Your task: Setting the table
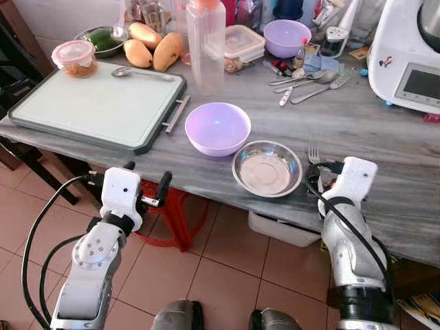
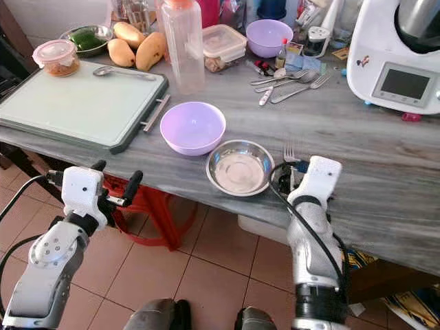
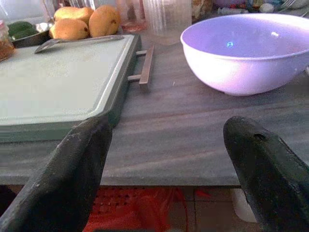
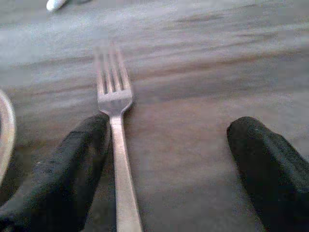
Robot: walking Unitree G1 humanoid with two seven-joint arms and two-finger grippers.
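The right hand [image 4: 164, 169], fingers apart, rests at the near edge of the grey wood-grain surface [image 1: 385, 130] with the flat steel fork [image 4: 115, 121] against one finger beside the round steel bowl [image 1: 267, 168]: placement appears complete, withdrawal next; the left hand [image 1: 146, 184] hangs open.

Fork [image 4: 115, 121]: brushed metal, dull sheen. Steel bowl [image 1: 267, 168]: polished metal, reflective. Lilac bowl [image 1: 218, 128]: smooth glossy plastic. Table [image 1: 357, 124]: grey streaked, matt, wood-grain look. Cutting board [image 1: 96, 106]: pale matt plastic, dark rim, metal handle. Gripper fingers [image 4: 72, 169]: black, matt, faintly rough. Bottle [image 1: 205, 48]: clear plastic.
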